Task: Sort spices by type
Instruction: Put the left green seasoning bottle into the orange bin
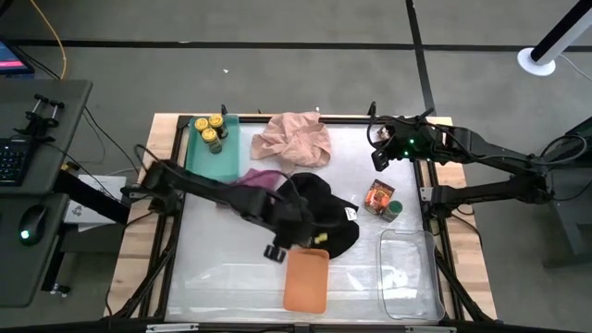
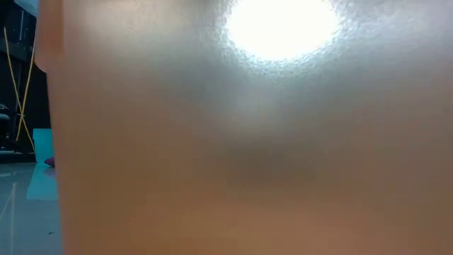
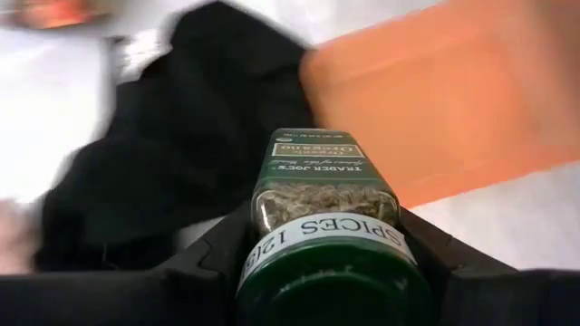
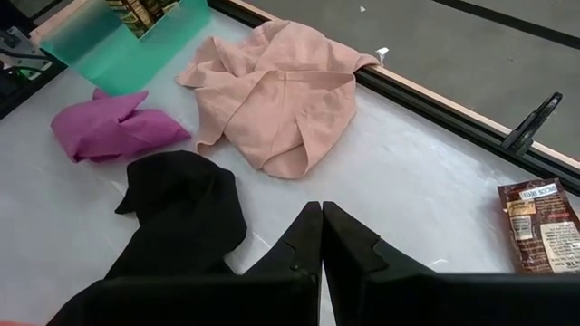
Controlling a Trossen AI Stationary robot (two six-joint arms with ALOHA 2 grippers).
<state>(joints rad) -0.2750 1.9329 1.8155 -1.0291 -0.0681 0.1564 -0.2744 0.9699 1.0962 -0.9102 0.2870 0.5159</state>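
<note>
Dark left arm stretched slantwise across the table, left gripper [image 1: 282, 248] at the black cloth's [image 1: 319, 208] near edge, just beside the orange tray [image 1: 306, 280], fingers [image 3: 204, 258] clamped on a green-lidded jar [image 3: 323, 217] lying lengthwise between them, lid toward the wrist camera. Right arm parked at the far right corner, right gripper [image 4: 322, 237] aimed over the tabletop with fingers pressed together and empty. White table [image 1: 231, 268] framed in wood, on grey floor; desk with keyboard [image 1: 13, 159] and mouse [image 1: 32, 222] off to the left. Green tray [image 1: 211, 153] at far left holding yellow-lidded jars [image 1: 212, 129]; pink cloth [image 1: 294, 139] beside it, magenta cloth [image 1: 259, 178] partly under the left arm. Packet [image 1: 378, 196] and a second green-lidded jar [image 1: 395, 210] at right, next to each other, above the clear tray [image 1: 410, 268]. Low view filled almost entirely by orange plastic [image 2: 248, 156] right against the lens.
</note>
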